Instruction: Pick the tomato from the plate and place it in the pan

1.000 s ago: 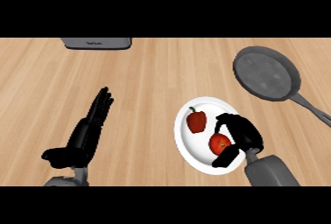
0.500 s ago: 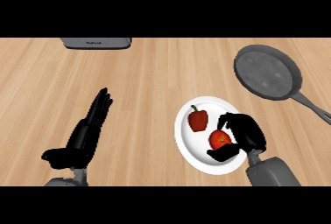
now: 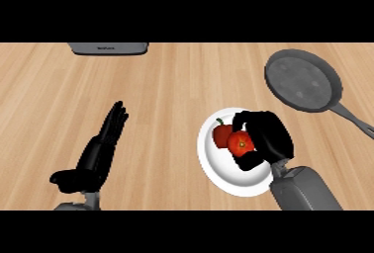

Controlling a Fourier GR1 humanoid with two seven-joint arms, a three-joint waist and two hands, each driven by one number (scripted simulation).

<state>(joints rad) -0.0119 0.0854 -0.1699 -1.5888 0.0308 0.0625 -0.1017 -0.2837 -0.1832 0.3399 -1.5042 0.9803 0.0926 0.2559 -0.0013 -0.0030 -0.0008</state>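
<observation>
A white plate [image 3: 219, 170] lies on the wooden counter at centre right. My right hand [image 3: 266, 136] is over it, fingers and thumb curled round the red tomato [image 3: 240, 143], which looks lifted a little above the plate. A second red vegetable with a green stem [image 3: 221, 132] lies on the plate just left of the tomato. The grey pan [image 3: 302, 80] sits at the upper right, its handle [image 3: 353, 120] running down to the right edge. My left hand [image 3: 99, 150] rests open at the lower left, fingers straight and pointing up.
A grey appliance [image 3: 110, 48] stands at the counter's far edge, upper left. Bare wooden counter lies between the plate and the pan.
My right hand has moved up the plate toward the pan with the tomato in its fingers. The left hand has not moved.
</observation>
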